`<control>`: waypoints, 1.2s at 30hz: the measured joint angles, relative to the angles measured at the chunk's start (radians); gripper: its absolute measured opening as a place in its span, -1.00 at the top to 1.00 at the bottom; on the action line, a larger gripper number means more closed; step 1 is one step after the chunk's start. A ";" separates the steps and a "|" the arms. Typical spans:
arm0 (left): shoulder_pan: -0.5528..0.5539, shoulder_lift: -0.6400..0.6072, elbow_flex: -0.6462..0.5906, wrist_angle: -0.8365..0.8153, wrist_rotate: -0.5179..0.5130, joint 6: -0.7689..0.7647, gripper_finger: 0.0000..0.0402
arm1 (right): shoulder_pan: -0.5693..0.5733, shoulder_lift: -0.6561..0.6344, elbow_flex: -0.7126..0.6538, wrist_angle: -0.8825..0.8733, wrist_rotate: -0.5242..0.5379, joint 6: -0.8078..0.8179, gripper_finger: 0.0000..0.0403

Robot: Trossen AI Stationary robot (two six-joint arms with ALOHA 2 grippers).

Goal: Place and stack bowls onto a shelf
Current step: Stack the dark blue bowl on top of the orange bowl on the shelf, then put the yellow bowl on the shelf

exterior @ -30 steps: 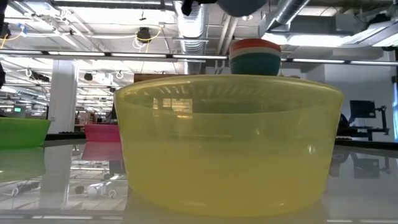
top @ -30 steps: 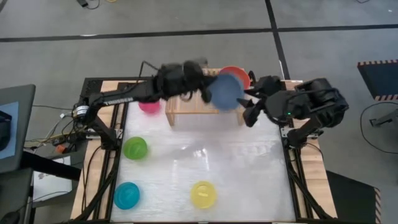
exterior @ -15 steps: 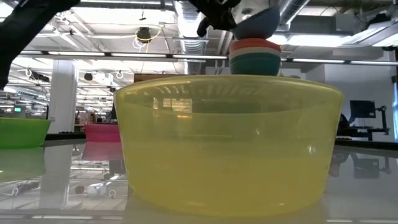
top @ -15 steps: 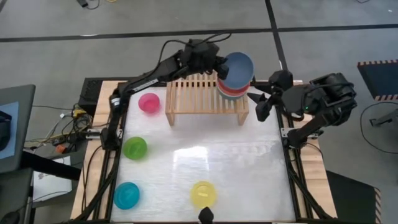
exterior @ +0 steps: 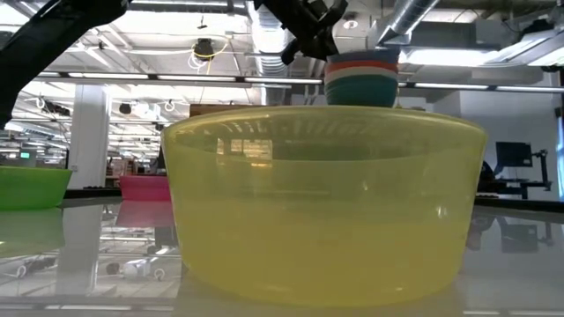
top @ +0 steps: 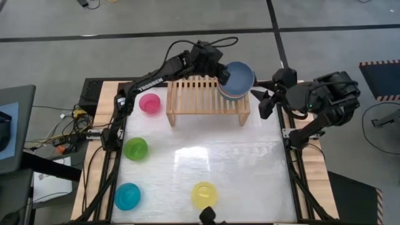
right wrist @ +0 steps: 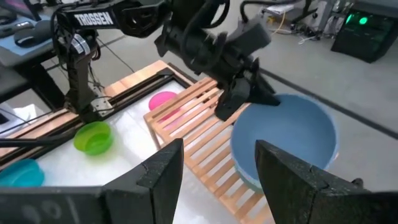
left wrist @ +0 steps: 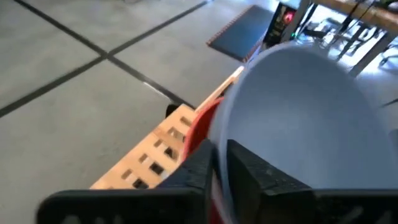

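Note:
The grey-blue bowl [top: 239, 77] sits on top of a stack of bowls [exterior: 361, 81] (red, white and dark green) at the right end of the light-wood shelf [top: 199, 94]. My left gripper [top: 222, 75] reaches over the shelf from its far left and is shut on this bowl's rim. My right gripper [top: 265, 104] hovers open just right of the shelf, touching nothing. The pink bowl [top: 150, 103], lime bowl [top: 135, 149], cyan bowl [top: 127, 195] and yellow bowl [top: 204, 194] stand upright on the table. My left gripper holds the grey-blue bowl by its rim [left wrist: 221, 158] on the side toward the shelf's left end. One finger [left wrist: 256, 175] is inside the bowl and the other finger [left wrist: 200, 171] outside. It comes slanting down from the far left. The bowl sits nearly level, nested on the red bowl [left wrist: 202, 124].
The shelf's left and middle slats [right wrist: 199, 134] are bare. The pink bowl sits on the table just left of the shelf's left leg. The yellow bowl [exterior: 322, 202] stands at the near edge, close to the low camera. Open white table top [top: 212, 156] lies in front of the shelf.
My left gripper carried the grey-blue bowl from above the front of the shelf's right part back and slightly right, then lowered it. The bowl went from tilted and held clear to nearly level on the stack. My right gripper drew back toward the table's right edge.

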 joint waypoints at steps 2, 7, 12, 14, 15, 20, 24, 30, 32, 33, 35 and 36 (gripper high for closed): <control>0.001 0.000 0.000 -0.008 0.000 -0.003 0.69 | -0.010 0.000 0.000 0.000 0.000 -0.001 -0.11; 0.000 0.000 0.000 -0.012 0.000 -0.019 0.34 | -0.040 0.001 0.000 0.000 -0.001 -0.011 -0.11; 0.005 -0.026 0.000 -0.022 0.016 -0.029 0.07 | -0.044 0.001 0.000 0.000 -0.003 -0.006 -0.11; 0.005 -0.050 0.000 -0.030 0.019 -0.023 0.01 | -0.044 0.001 -0.002 0.001 -0.005 -0.004 -0.11; 0.005 -0.066 0.000 -0.039 0.016 -0.017 -0.02 | -0.044 0.000 -0.011 0.001 -0.005 -0.004 -0.11; -0.027 -0.162 0.000 -0.146 -0.051 0.080 -0.06 | -0.067 -0.003 -0.142 0.002 -0.065 0.010 -0.11; -0.104 -0.229 0.000 -0.303 -0.214 0.161 -0.06 | -0.105 -0.004 -0.294 -0.001 -0.161 0.041 -0.11; -0.224 -0.274 0.000 -0.459 -0.302 0.152 -0.06 | -0.145 -0.005 -0.517 0.085 -0.298 0.042 -0.11; -0.259 -0.280 0.000 -0.555 -0.354 0.130 -0.05 | -0.151 -0.005 -0.577 0.151 -0.365 0.017 -0.11; -0.273 -0.281 -0.001 -0.613 -0.383 0.113 -0.05 | -0.154 -0.005 -0.605 0.189 -0.400 0.004 -0.11; -0.307 -0.281 -0.037 -0.714 -0.436 0.055 -0.05 | -0.157 -0.005 -0.658 0.258 -0.464 -0.018 -0.11; -0.324 -0.287 -0.064 -0.744 -0.448 0.028 -0.05 | -0.157 -0.005 -0.685 0.296 -0.498 -0.030 -0.11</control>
